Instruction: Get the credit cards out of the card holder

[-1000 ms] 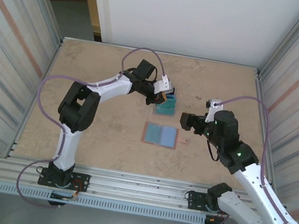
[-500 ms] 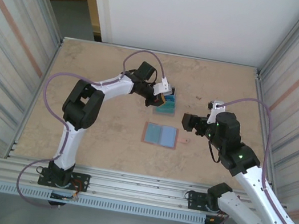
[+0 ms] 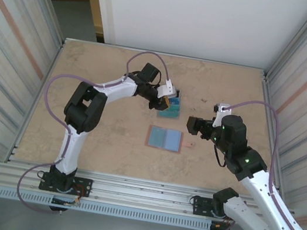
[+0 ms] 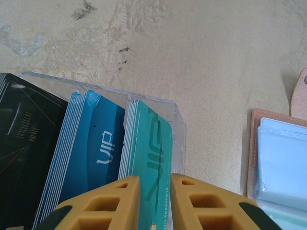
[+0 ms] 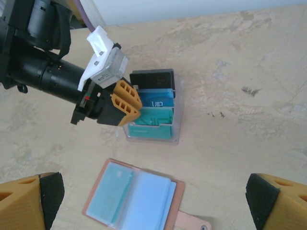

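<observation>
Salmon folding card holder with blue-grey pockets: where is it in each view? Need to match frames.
Top external: the salmon folding card holder lies open near the centre of the frame.
Left wrist: at the right edge, partly cut off.
Right wrist: bottom centre, lying open.
Shared landmark: the clear plastic card tray next to the holder.

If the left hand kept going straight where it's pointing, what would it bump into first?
Probably the teal-green cards in the clear tray: the left hand points right at their edge, though depth is unclear.
</observation>
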Controlling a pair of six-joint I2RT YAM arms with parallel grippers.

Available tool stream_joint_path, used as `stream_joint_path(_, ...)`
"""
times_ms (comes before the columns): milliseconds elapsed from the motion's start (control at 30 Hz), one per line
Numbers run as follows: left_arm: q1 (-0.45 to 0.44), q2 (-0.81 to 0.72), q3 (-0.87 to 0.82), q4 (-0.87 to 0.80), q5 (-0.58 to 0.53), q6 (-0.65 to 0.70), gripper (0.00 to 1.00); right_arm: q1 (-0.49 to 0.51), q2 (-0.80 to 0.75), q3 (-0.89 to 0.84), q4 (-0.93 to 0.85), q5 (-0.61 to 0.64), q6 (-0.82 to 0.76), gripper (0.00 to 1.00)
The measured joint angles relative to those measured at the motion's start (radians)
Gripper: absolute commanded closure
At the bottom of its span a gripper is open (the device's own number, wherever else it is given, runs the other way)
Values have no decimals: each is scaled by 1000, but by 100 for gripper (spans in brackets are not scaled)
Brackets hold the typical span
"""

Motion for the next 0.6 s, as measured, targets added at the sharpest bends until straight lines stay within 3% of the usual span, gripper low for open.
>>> stream_joint_path(133, 0, -21, -5, -6, -4, -2, 77, 0, 1, 0, -3, 0, 10, 0)
stream_joint_path(300, -2, -165, -103, 46, -34, -37, 75, 0, 27, 0, -23, 2, 26, 5)
stream_joint_path(367, -5, -249, -169, 93, -55, -64, 56, 0, 48, 0, -38, 6, 39, 5)
stream_joint_path(467, -21, -370, -282, 179, -99, -104, 52, 3, 81, 0, -56, 16, 55, 7)
stream_joint_path(567, -52, -470, -406, 259, -152, -152, 23, 17, 117, 0, -67, 42, 78, 9)
stream_joint_path(600, -65, -495, -443, 283, -169, -161, 18, 23, 129, 0, -70, 51, 83, 10)
